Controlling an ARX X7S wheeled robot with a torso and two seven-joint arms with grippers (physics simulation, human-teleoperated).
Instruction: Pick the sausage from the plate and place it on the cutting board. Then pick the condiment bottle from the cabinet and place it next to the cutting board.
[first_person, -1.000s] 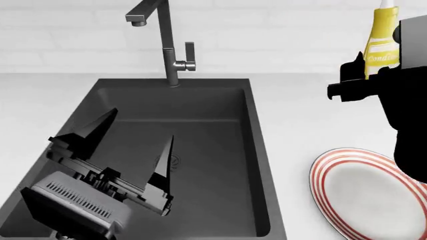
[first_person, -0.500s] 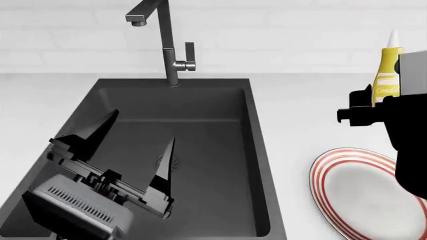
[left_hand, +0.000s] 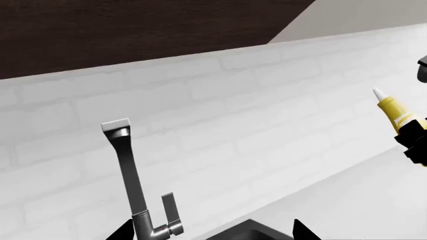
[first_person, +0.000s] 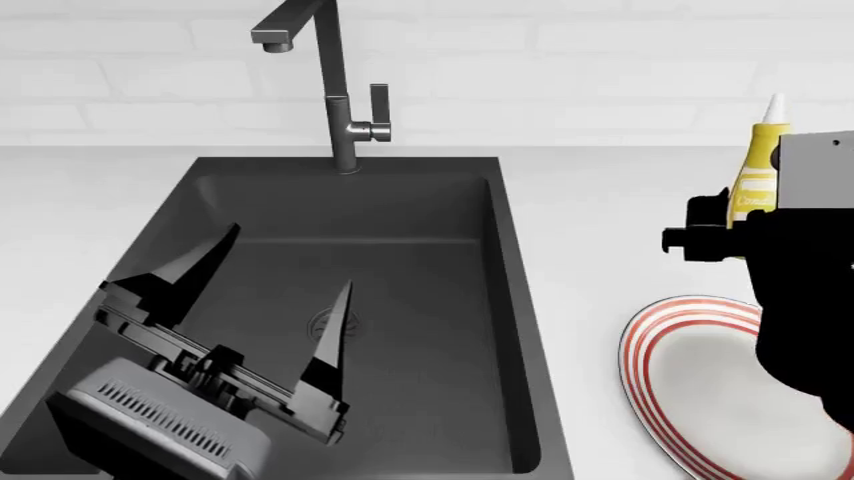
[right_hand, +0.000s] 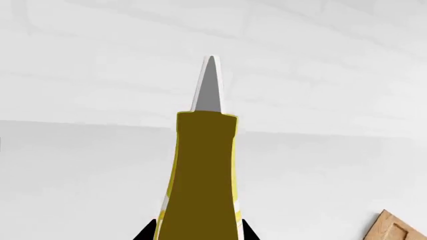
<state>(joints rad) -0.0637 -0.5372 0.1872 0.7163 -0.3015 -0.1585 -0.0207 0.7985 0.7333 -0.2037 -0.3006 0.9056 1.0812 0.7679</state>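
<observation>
Overhead head view; close, wall-facing wrists

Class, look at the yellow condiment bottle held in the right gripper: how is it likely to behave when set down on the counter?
The condiment bottle looks tall and narrow with a pointed white nozzle, so it probably tips easily. Its smooth sides may slip in the right gripper. It is likely light for its size.

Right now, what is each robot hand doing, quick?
Left hand: open, holding nothing, over the sink.
Right hand: closed on the condiment bottle, upright above the counter.
</observation>
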